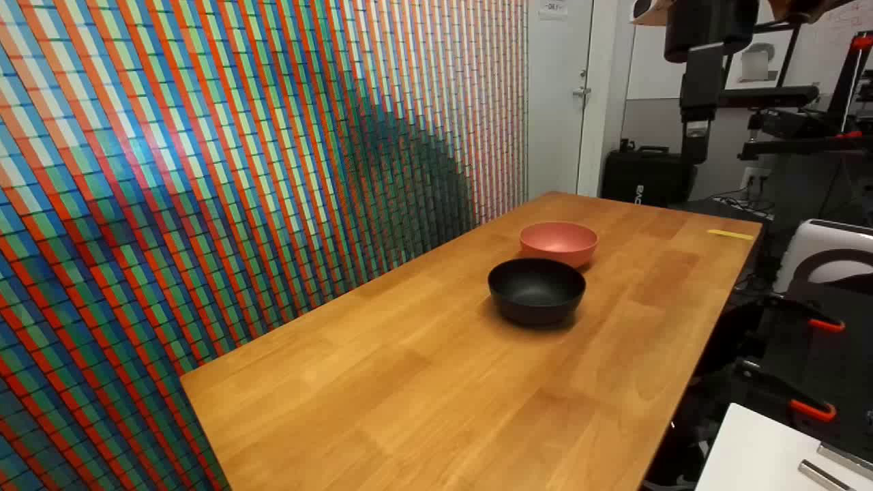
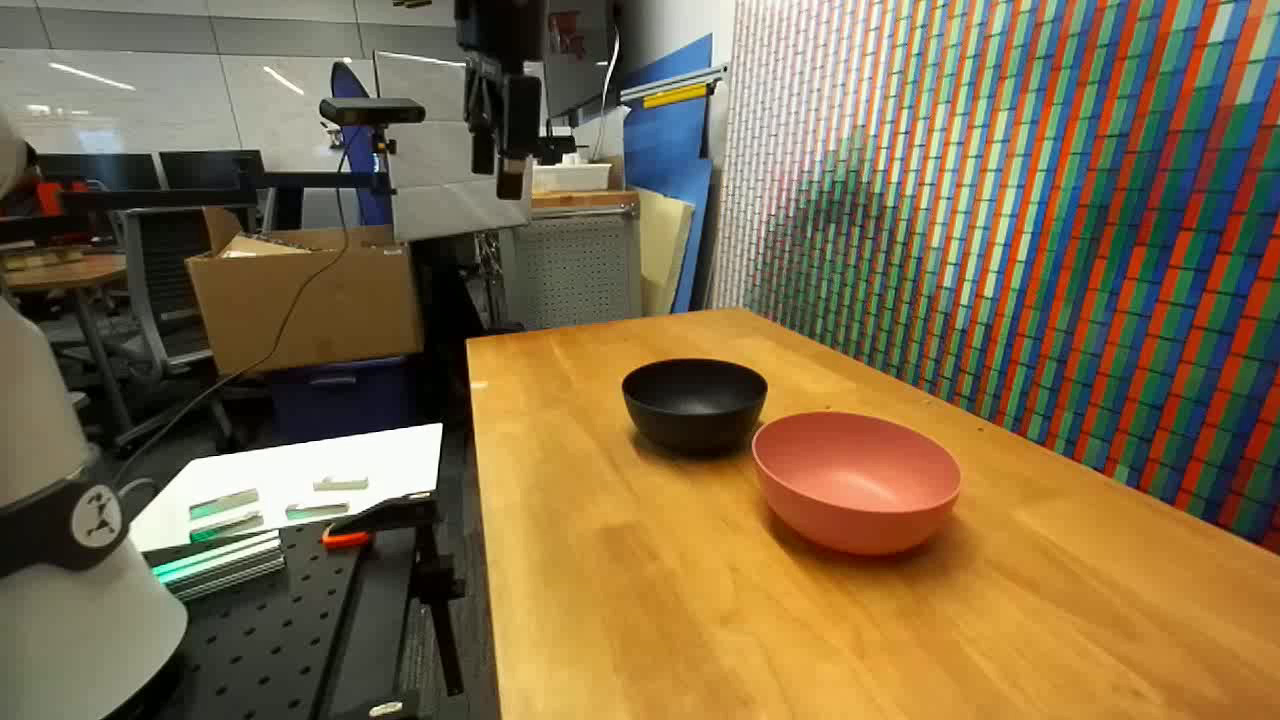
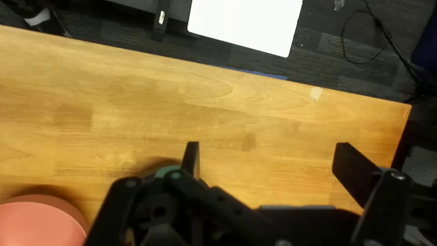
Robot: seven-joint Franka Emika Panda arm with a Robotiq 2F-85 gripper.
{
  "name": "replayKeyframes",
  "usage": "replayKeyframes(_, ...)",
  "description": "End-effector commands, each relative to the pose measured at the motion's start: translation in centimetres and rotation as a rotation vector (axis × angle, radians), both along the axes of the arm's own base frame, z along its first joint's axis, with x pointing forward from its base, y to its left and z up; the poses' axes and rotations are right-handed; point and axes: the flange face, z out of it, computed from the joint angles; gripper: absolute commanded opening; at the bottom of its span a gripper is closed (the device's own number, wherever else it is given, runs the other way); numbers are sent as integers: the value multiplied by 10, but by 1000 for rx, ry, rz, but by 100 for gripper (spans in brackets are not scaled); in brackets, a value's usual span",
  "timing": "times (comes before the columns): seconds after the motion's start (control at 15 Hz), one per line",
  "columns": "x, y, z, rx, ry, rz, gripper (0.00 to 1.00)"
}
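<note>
My gripper (image 3: pixel 267 143) is open in the wrist view, its fingers (image 3: pixel 351 167) wide apart with only the tabletop seen between them. In both exterior views the gripper (image 1: pixel 694 140) (image 2: pixel 497 178) hangs high above table height, touching nothing. A black bowl (image 1: pixel 537 293) (image 2: pixel 695 405) stands upright on the wooden table. Close beside it is a salmon-pink bowl (image 1: pixel 559 242) (image 2: pixel 857 483); both look hollow inside with nothing in them. At the lower left of the wrist view part of the pink bowl (image 3: pixel 37 223) shows, while the gripper's left side hides most of the black one.
The wooden table (image 1: pixel 409 382) runs along a wall of coloured stripes (image 1: pixel 273 170). A yellow strip (image 1: pixel 730 234) lies at the table's edge. A white board (image 2: pixel 300 475) with small metal pieces rests beside the robot's base (image 2: pixel 80 600). Beyond stands a cardboard box (image 2: pixel 310 300).
</note>
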Motion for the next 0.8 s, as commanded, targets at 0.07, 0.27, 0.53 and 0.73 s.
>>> replayKeyframes(0.07, 1, 1, 2, 2, -4, 0, 100)
replayKeyframes(0.27, 1, 1, 3, 2, -6, 0, 100)
replayKeyframes(0.53, 10, -6, 5, 15, -22, 16, 100)
replayKeyframes(0.73, 43, -52, 26, 10, -124, 20, 100)
